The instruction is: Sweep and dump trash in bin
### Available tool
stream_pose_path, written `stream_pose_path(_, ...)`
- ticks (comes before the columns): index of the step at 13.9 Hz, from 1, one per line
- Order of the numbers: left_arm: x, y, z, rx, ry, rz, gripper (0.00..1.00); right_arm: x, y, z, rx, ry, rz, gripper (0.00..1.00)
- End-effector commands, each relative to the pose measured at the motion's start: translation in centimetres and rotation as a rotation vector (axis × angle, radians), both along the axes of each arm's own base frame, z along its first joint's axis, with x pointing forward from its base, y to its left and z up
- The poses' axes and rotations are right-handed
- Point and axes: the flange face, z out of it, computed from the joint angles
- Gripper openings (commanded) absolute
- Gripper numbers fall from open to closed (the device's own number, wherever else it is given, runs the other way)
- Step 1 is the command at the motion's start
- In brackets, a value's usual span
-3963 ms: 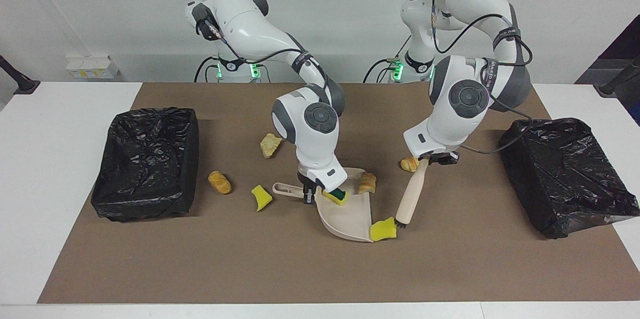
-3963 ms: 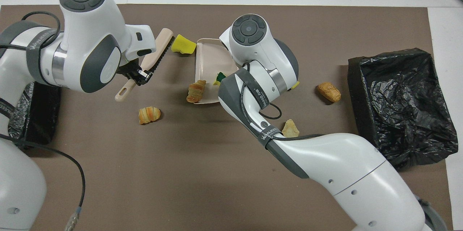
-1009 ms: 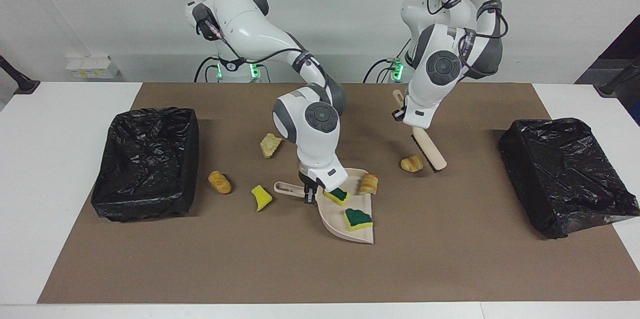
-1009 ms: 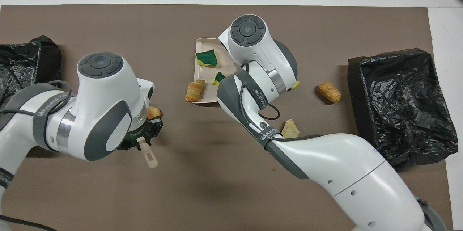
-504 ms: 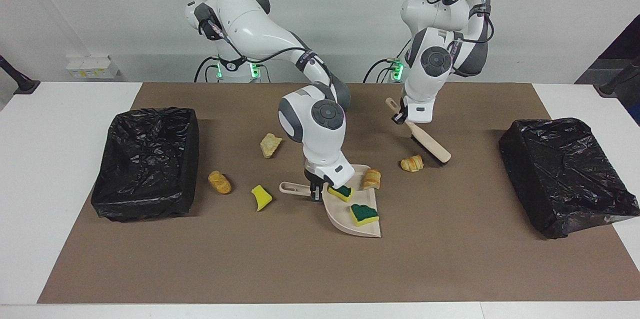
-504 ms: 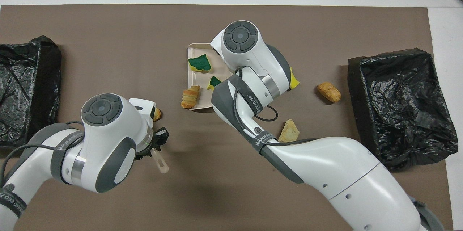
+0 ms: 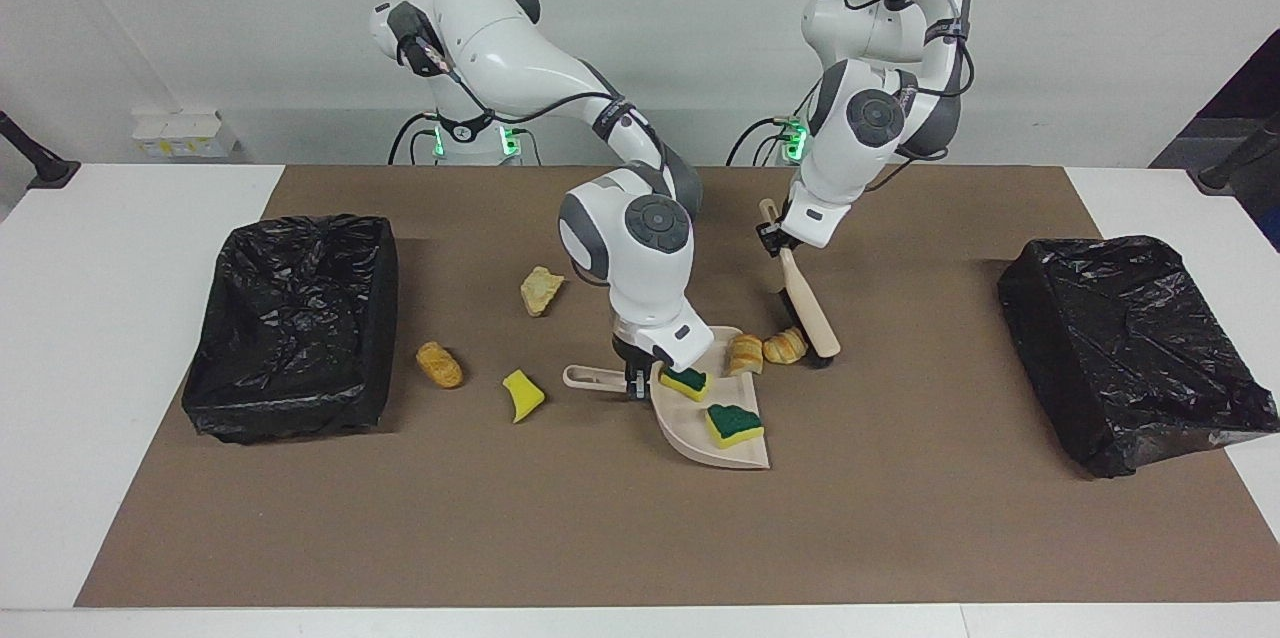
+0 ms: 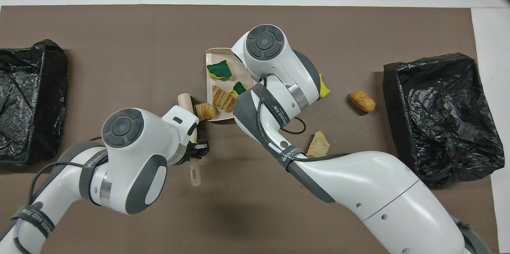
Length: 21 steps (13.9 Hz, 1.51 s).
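Facing view: a beige plastic dustpan point(image 7: 715, 418) is being held flat on the brown-covered counter point(image 7: 900, 518) by the right pincer point(image 7: 634, 380), pinched on its handle. A beige hand brush point(image 7: 805, 308) is being gripped by the left pincer point(image 7: 772, 236), bristles touching a golden croissant-like lump point(image 7: 785, 346) at the pan's edge. Two green-backed sponge scraps point(image 7: 733, 423) are lying inside.

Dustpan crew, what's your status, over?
Right gripper shut on dustpan handle. Left gripper shut on brush, pushing croissant at pan's mouth. Two sponges and one croissant aboard. Nothing in the way.
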Motion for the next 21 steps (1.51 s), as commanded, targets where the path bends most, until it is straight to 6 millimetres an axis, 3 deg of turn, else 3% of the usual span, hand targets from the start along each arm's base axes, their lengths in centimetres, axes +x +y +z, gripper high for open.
stream_pose_path(1,0.1,-3.1,-0.1,-0.053,-0.068,-0.052,0.00,-0.5,-0.4,0.0,0.006,0.004,0.023,0.00)
stream_pose_path(2,0.0,-4.4,0.3,-0.083,-0.097,-0.052,0.00,-0.5,-0.4,0.0,0.006,0.004,0.023,0.00)
stream_pose_path(4,-0.2,-4.7,0.4,-0.087,-0.097,-0.037,0.00,-0.4,-0.6,0.0,0.006,0.005,0.017,0.00)
stream_pose_path(10,1.5,0.1,-0.5,0.025,-0.046,-0.014,0.00,-0.2,-1.0,-0.2,0.014,0.013,0.002,0.00)
stream_pose_path(13,2.7,3.3,1.0,0.074,-0.072,-0.001,0.00,0.7,-2.5,0.4,0.031,-0.005,-0.001,0.00)
stream_pose_path(15,1.9,3.7,2.7,0.115,-0.074,-0.032,0.00,1.4,-4.1,1.3,0.055,-0.002,-0.014,0.00)
stream_pose_path(17,0.5,2.9,3.7,0.126,-0.055,-0.046,0.00,2.1,-6.5,2.4,0.087,0.011,0.016,0.00)
stream_pose_path(21,-5.6,-2.5,3.6,0.135,-0.070,-0.059,0.00,1.6,-12.7,6.9,0.094,0.017,0.031,0.00)
